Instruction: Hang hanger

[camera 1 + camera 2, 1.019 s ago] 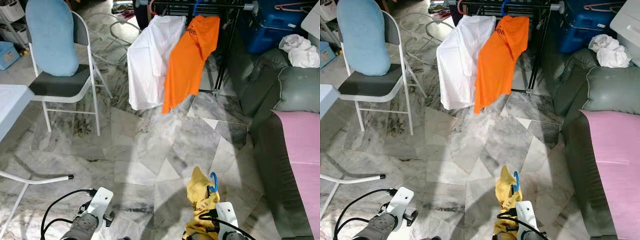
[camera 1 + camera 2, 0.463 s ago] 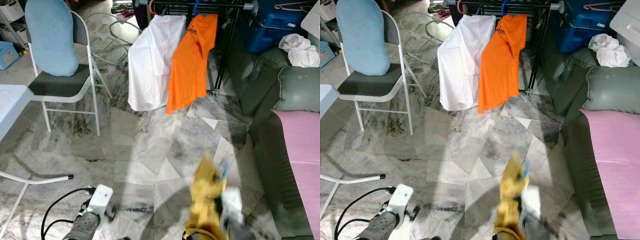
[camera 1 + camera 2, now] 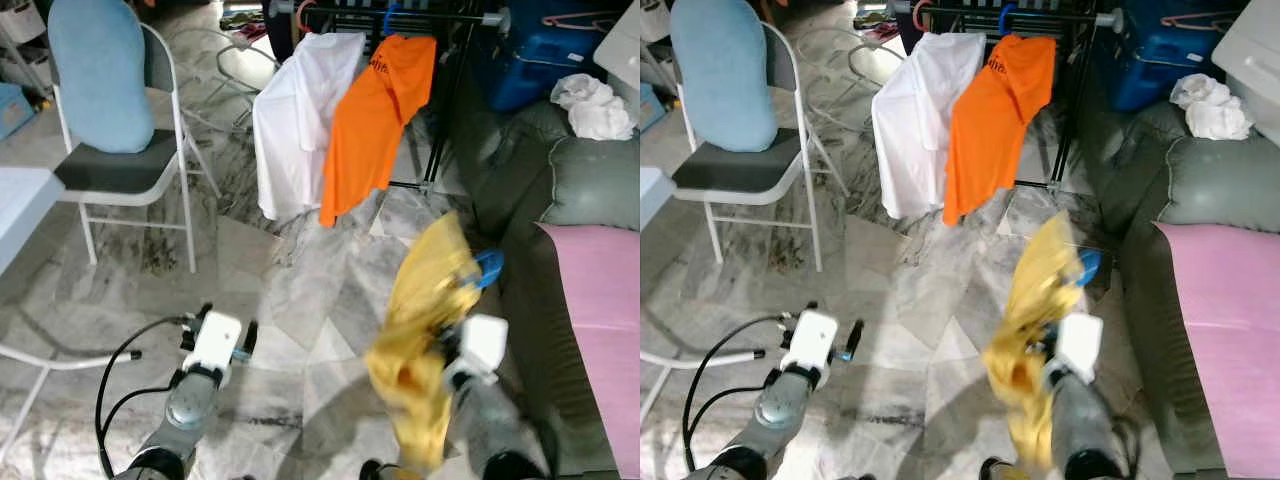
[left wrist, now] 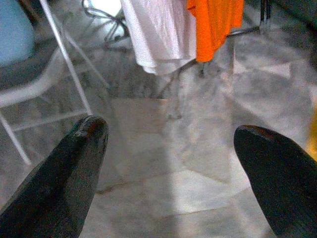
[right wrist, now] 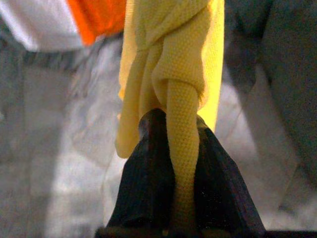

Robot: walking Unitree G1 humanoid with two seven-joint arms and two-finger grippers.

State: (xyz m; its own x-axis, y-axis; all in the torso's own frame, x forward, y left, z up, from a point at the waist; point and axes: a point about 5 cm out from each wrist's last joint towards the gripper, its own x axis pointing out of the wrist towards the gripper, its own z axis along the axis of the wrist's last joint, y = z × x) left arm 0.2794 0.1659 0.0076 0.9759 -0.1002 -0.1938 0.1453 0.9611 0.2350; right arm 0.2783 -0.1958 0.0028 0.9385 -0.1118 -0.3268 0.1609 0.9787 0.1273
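Yellow knit fabric [image 5: 171,99] is pinched between your right hand's [image 5: 173,198] closed fingers, the garment draped on a blue plastic hanger [image 3: 487,268] and held clear of the marble floor [image 3: 300,290], likely so it won't drag. Your left hand [image 4: 168,163] is spread open, carrying nothing. Ahead, the black metal clothes rack [image 3: 440,20] holds a white shirt [image 3: 295,120] and an orange shirt [image 3: 375,120].

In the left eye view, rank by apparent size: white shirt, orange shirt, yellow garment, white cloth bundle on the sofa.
1. White shirt and orange shirt: look alike, unranked.
2. Yellow garment: similar extent, but blurred and nearest the camera, so unsure.
3. White cloth bundle: clearly smallest.
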